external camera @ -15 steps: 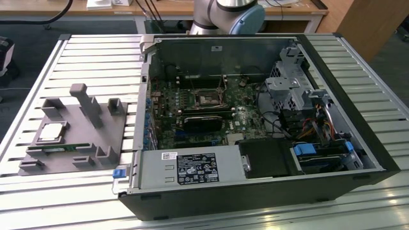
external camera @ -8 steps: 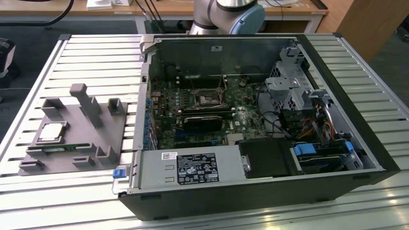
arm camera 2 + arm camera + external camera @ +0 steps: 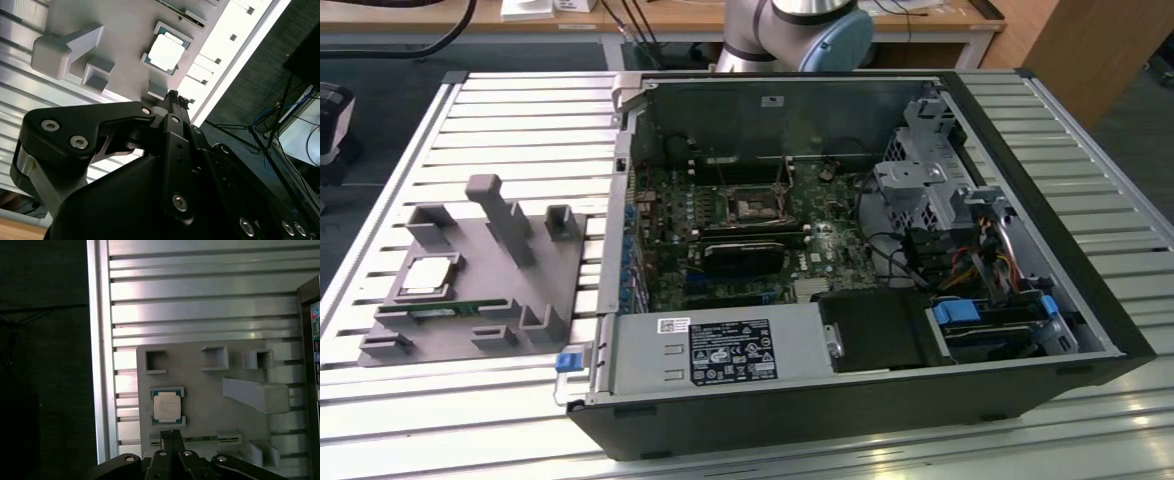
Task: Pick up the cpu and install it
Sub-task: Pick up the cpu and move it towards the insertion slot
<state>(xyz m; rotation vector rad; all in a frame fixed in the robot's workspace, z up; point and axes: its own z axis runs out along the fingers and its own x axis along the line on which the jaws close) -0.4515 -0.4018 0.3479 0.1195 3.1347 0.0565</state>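
Silver-topped, the cpu (image 3: pixel 166 407) lies in a pocket of the grey tray (image 3: pixel 200 390) on the slatted surface (image 3: pixel 200 305), beside the open computer case (image 3: pixel 881 410). The exterior view's top edge cuts off the arm (image 3: pixel 807 30). In the first wrist view the hand (image 3: pixel 170 432) hangs over the tray near the cpu, its 2 fingertips pressed together and empty, hiding part of the tray's edge.

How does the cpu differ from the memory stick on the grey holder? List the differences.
The cpu is square; the memory stick is long and narrow. The cpu's top is shiny silver; the memory stick is green. Both rest on the grey holder.
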